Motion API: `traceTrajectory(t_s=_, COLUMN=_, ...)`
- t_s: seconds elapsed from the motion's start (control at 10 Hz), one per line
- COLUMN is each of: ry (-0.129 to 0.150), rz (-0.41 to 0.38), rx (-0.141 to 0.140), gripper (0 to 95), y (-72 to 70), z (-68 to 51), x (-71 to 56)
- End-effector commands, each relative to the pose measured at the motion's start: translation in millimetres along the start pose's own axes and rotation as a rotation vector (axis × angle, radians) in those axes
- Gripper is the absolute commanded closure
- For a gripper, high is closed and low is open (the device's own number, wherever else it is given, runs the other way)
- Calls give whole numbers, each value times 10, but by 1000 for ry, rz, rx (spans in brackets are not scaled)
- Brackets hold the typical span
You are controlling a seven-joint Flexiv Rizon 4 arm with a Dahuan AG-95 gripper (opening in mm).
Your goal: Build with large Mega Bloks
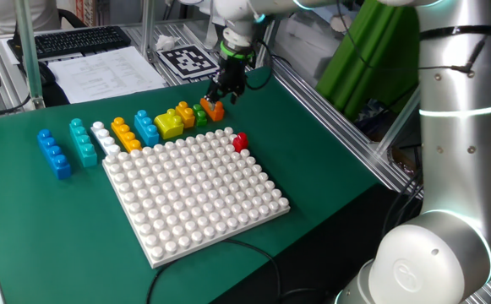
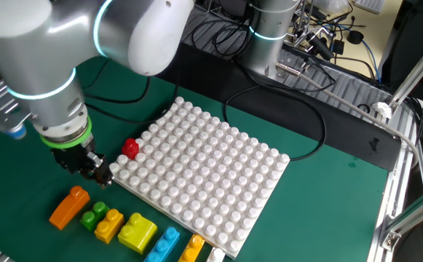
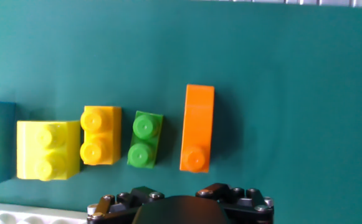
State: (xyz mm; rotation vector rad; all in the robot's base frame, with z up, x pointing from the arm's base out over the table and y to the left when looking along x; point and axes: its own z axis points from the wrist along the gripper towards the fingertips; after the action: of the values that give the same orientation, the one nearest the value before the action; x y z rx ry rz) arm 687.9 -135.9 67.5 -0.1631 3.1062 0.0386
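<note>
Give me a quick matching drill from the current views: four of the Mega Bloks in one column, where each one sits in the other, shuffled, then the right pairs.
Things:
1. red brick
2. orange brick
3. green brick
4. long blue brick

Places:
A. between the orange brick and a yellow brick
B. far end of the row from the gripper, apart on the mat
C. on the white baseplate near its corner
D. end of the row nearest the gripper, one stud showing in the hand view

Pairs: 1-C, 2-D, 3-A, 4-B
</note>
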Motion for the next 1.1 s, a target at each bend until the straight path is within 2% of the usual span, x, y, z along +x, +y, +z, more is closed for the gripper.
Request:
traceTrajectory(t_s=0.1, ry=-66, rz=-17, rx=9, gripper=190, y=5, z=-11, x=16)
traceTrajectory(t_s=0.2, ry=-87, rz=-21, rx=14, gripper=190, y=5, z=-11, x=16)
traceTrajectory(t_s=0.5, ry=-108, rz=-32, rx=17, gripper=190, y=5, z=-11, x=16)
traceTrajectory(t_s=1.1, ry=-109, rz=-36, rx=14, gripper=190, y=-59, z=62, x=-111)
